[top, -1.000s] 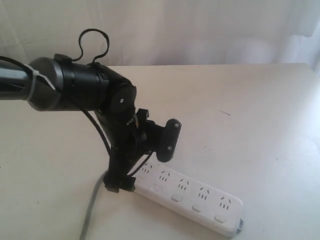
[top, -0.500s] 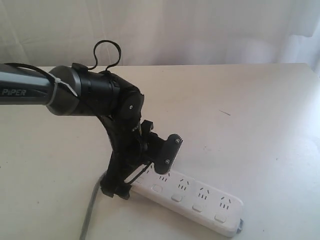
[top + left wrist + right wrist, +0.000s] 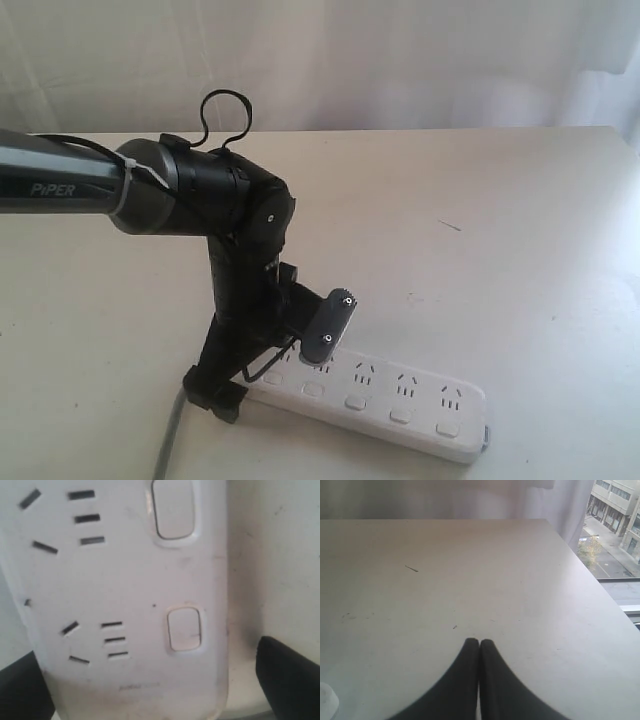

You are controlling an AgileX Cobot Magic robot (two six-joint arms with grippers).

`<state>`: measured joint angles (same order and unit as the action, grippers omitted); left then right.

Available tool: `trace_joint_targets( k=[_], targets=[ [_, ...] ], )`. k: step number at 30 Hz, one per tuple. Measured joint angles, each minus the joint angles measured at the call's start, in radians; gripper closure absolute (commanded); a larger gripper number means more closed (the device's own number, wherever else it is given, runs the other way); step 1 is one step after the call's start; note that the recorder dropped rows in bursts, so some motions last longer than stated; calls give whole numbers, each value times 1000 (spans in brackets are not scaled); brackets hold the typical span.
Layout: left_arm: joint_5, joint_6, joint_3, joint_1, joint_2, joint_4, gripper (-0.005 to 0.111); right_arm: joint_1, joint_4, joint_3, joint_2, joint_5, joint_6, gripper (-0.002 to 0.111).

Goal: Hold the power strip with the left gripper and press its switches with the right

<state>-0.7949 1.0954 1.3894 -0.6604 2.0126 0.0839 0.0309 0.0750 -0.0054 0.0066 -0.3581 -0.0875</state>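
Table (image 3: 520, 230): pale and bare across most of its top.

Power strip (image 3: 400, 398): lies flat along the front edge, its far end angled toward the front right corner. The grey cord (image 3: 170, 445) runs off over the front edge.

Left gripper (image 3: 268, 370): spread wide and straddling the cord end of the strip, one jaw outside each long side. The wrist view shows no clear contact and nothing pinched.

Right gripper (image 3: 479, 644): jaws pressed together, empty, above bare table and out of the exterior view.

Switches (image 3: 184, 629): two sit between the left jaws, both uncovered.

Judgement: the hold is not yet made. Close squarely on both long sides and low on the body. Keep the pads off the nearest switch, and expect the smooth plastic to skid if one jaw lands first.
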Motion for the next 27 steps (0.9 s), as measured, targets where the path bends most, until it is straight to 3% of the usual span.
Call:
trace_joint_targets(
  k=[9,17,23,27],
  targets=[
    [-18,-49,4,0,0,-46,2,0,0,0,0,0,0,108],
    [78,-64,4,0,0,-149,5,0,0,0,0,0,0,108],
    [78,-115,4,0,0,-109,45,0,0,0,0,0,0,108],
    [76,-127,4,0,0,-95,62,0,0,0,0,0,0,108]
  ],
)
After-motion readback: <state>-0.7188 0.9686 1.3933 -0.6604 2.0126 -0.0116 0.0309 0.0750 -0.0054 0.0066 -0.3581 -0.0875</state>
